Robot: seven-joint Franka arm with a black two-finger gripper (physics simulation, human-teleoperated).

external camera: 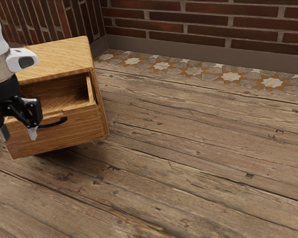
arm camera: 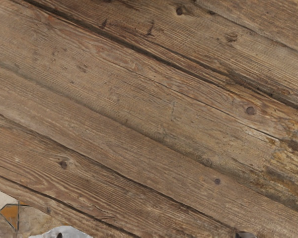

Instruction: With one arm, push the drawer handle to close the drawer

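Note:
My gripper is in front of the drawer's front face at the exterior view's left, its two grey fingers pointing down and spread apart, nothing between them. The light-brown wooden cabinet has its drawer pulled out, with the hollow inside visible below the top board. A curved black handle runs across the drawer front; its far-left part passes behind one finger. Whether that finger touches the handle, I cannot tell.
Worn wooden planks spread beside and in front of the cabinet, also seen as planks in the wrist view. A patterned tile strip and a brick wall lie behind.

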